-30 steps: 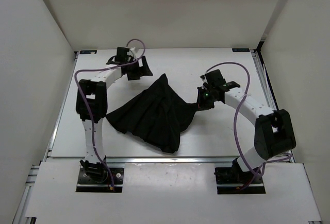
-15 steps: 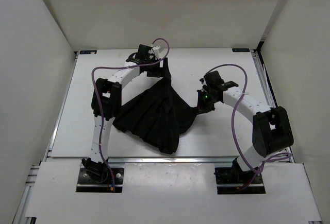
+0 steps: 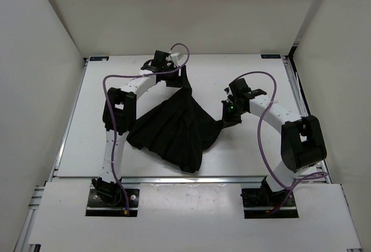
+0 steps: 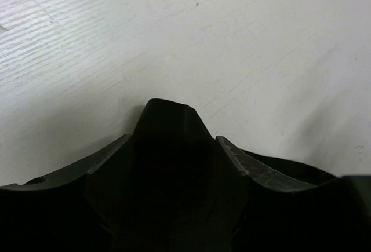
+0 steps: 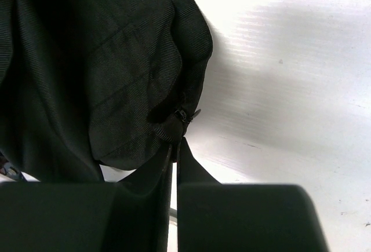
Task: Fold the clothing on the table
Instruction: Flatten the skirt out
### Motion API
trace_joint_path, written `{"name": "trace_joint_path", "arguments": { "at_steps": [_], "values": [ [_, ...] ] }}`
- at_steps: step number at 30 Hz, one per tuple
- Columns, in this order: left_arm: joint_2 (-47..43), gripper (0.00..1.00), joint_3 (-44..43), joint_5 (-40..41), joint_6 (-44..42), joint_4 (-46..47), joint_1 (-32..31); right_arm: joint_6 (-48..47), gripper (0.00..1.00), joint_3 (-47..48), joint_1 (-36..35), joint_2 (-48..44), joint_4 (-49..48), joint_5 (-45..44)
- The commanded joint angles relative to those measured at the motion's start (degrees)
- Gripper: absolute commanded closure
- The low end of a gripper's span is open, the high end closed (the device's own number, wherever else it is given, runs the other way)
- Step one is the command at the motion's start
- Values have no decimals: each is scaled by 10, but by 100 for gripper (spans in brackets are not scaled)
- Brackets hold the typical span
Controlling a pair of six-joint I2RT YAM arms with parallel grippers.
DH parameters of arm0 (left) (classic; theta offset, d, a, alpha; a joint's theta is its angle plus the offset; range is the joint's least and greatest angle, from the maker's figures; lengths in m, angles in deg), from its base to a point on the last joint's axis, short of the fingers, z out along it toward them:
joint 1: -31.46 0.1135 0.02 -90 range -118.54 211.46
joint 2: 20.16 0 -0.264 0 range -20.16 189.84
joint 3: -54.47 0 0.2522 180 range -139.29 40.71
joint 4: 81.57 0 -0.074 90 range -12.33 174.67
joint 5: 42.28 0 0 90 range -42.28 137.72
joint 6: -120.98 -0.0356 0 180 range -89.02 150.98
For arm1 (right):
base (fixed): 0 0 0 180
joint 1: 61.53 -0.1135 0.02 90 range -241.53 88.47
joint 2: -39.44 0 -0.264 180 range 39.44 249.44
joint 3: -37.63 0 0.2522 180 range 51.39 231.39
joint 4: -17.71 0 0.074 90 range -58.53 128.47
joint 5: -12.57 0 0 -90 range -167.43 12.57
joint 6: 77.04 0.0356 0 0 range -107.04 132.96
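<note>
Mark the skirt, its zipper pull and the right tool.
skirt (image 3: pixel 174 130): top view, middle of the pleated fabric.
zipper pull (image 5: pixel 185 114): right wrist view, the small tab.
right tool (image 5: pixel 175 148): right wrist view, between its fingertips.

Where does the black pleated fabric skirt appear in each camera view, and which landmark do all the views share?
Top external: the black pleated fabric skirt lies spread in the picture's centre.
Left wrist: a dark hump at bottom centre, apparently the skirt's tip.
Right wrist: the skirt fills the upper left, with a zip pull at its edge.
Shared landmark: the white flat tabletop beneath it in all three.
</note>
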Motion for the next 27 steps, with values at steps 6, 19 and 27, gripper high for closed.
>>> {"name": "trace_joint_path", "arguments": {
  "at_steps": [6, 19, 27],
  "values": [
    [24, 100, -13, 16, -23, -13, -27, -8, 100, 30, 9, 7, 9, 12],
    [-191, 100, 20, -63, 72, 24, 103, -32, 100, 203, 176, -18, 25, -2],
    [-283, 100, 110, -180, 217, 168, 221, -45, 100, 323, 220, -46, -20, 13]
  ]
}}
